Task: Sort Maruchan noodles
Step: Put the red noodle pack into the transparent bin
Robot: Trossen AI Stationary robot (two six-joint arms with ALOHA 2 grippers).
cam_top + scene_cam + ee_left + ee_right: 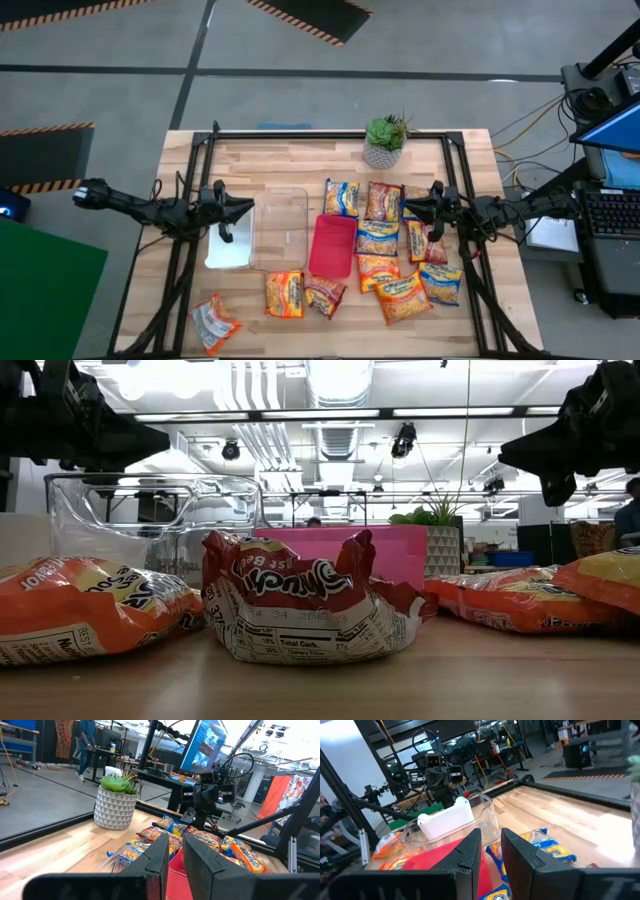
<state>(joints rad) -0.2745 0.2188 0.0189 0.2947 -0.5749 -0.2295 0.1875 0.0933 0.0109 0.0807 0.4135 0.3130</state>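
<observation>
High view: left gripper jaws nearly closed, a narrow gap, holding nothing, above the white tray; right gripper jaws likewise nearly closed and empty, raised over the Maruchan noodles. Packets lie mostly right of the red tray, with a few along the worktop near edge below the clear tray.

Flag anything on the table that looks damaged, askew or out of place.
One noodle packet near the table's front edge looks crumpled, its ends bent upward. Another packet lies alone at the front-left corner, askew, apart from the main cluster. The trays look empty and undamaged.
</observation>
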